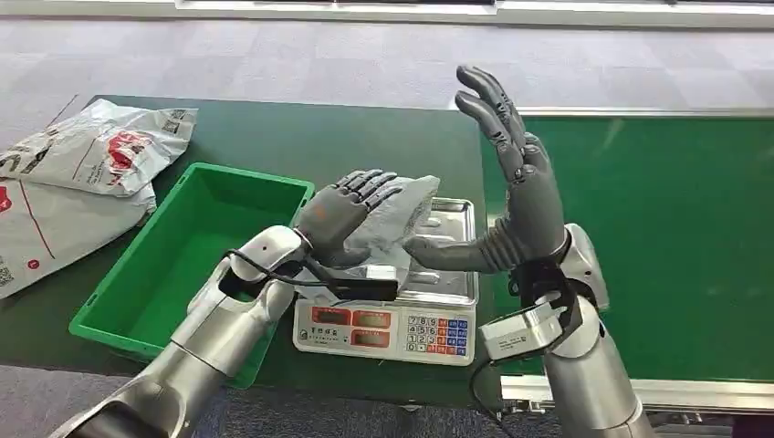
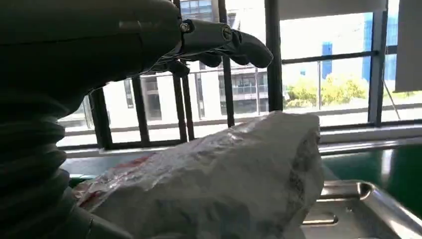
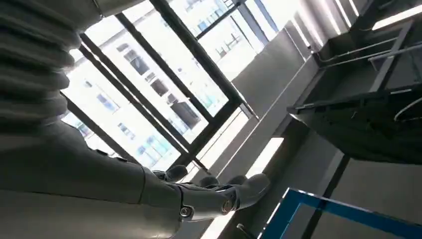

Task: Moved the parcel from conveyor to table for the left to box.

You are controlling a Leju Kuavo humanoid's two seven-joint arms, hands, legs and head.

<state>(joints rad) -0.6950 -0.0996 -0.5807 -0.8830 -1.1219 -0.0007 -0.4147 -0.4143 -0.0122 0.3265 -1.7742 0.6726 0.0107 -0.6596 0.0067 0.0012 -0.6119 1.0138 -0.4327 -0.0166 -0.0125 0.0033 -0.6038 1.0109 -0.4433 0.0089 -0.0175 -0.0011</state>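
I had the parcel (image 1: 402, 214), a crumpled grey-white bag, lying on the steel pan of the scale (image 1: 452, 274), which stood on the dark green surface (image 1: 365, 137) between the green bin (image 1: 196, 260) and the conveyor (image 1: 675, 246). My left hand (image 1: 347, 212) lay palm down over the parcel's near-left part, its fingers (image 1: 374, 187) stretched across the top. In the left wrist view the fingers (image 2: 239, 45) stood spread above the parcel (image 2: 219, 184) with a gap under them, so I read that hand as released and holding nothing, though I could not tell whether the palm touched the bag. My right hand (image 1: 516, 182) stood upright just to the right of the parcel, over the scale's right edge, fingers (image 1: 488, 109) straight, apart and pointing up, thumb jutting toward the bag; it was released too. The right wrist view showed the same hand (image 3: 209, 196) with its fingers extended against windows and ceiling.

The bin sat left of the scale, touching or just beside it. Two more white mail bags with red print (image 1: 82, 173) lay on the surface beyond the bin's far left corner. The scale's keypad and displays faced me at its front.
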